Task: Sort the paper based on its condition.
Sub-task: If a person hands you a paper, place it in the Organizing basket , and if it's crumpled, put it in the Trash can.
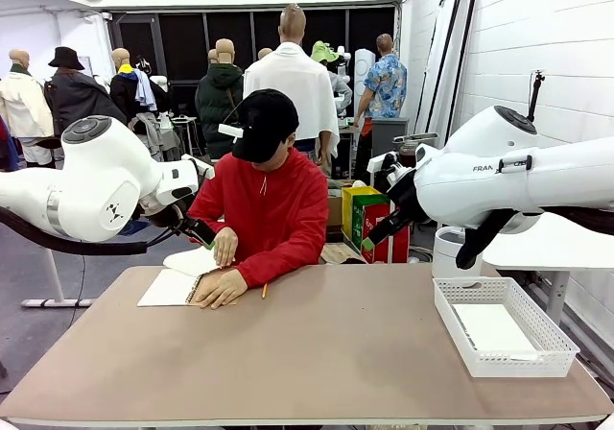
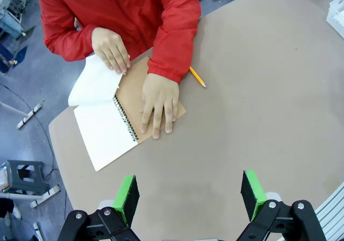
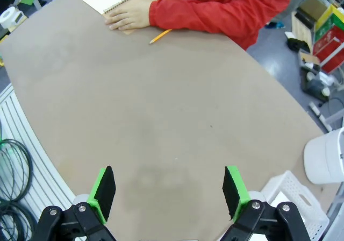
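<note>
Both grippers hung spread and empty above the table (image 2: 258,90): left gripper (image 2: 189,195), right gripper (image 3: 168,192). Just beside the right one stood a white basket (image 1: 518,361) holding a sheet of paper (image 1: 494,329). Farther ahead of the left, a person's hand (image 2: 158,98) pinned a notebook (image 2: 107,133), its page (image 2: 94,82) lifted.

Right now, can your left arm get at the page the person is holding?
Probably not: the left gripper hangs open, but one hand holds that page and the other hand presses the notebook.
</note>
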`<state>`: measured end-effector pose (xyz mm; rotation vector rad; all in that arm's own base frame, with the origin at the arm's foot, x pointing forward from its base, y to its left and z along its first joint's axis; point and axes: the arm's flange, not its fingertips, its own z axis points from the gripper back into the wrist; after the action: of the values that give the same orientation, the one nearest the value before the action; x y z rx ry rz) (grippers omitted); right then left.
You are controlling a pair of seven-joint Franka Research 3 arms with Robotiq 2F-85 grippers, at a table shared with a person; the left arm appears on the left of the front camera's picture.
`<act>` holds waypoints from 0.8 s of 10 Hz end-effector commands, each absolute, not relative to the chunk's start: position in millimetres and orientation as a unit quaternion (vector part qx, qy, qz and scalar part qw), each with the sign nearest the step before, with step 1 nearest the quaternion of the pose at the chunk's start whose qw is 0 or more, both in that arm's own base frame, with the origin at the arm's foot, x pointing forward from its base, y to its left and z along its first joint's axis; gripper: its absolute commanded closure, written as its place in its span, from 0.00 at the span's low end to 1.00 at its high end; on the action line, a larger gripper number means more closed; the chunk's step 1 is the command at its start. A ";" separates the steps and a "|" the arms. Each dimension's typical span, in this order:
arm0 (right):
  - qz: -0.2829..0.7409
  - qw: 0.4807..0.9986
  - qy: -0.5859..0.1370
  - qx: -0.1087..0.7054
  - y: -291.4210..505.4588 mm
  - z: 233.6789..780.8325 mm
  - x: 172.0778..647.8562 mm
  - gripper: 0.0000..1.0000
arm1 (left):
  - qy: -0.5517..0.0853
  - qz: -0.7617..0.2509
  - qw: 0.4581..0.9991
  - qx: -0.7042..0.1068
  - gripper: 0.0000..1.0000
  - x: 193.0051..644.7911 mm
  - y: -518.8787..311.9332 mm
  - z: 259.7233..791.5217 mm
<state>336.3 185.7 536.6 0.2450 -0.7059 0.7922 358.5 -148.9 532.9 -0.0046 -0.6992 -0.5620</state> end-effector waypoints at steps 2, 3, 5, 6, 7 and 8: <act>0.375 0.857 -0.335 0.117 186.0 536.0 336.2 0.00 | -0.337 -0.273 0.901 -0.002 0.00 358.1 -148.6 532.1; 0.375 0.857 -0.335 0.117 186.0 536.0 336.2 0.00 | -0.337 -0.273 0.901 -0.002 0.00 358.1 -148.6 532.1; 0.375 0.857 -0.335 0.117 186.0 536.0 336.2 0.00 | -0.337 -0.273 0.901 -0.002 0.00 358.1 -148.6 532.1; 0.375 0.857 -0.335 0.117 186.0 536.0 336.2 0.00 | -0.337 -0.273 0.901 -0.002 0.00 358.1 -148.6 532.1; 0.375 0.857 -0.335 0.117 186.0 536.0 336.2 0.00 | -0.337 -0.273 0.901 -0.002 0.00 358.1 -148.6 532.1; 0.375 0.857 -0.335 0.117 186.0 536.0 336.2 0.00 | -0.337 -0.273 0.901 -0.002 0.00 358.1 -148.6 532.1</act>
<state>336.3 185.7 536.6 0.2450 -0.7059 0.7921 358.5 -148.9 532.9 -0.0046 -0.6992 -0.5620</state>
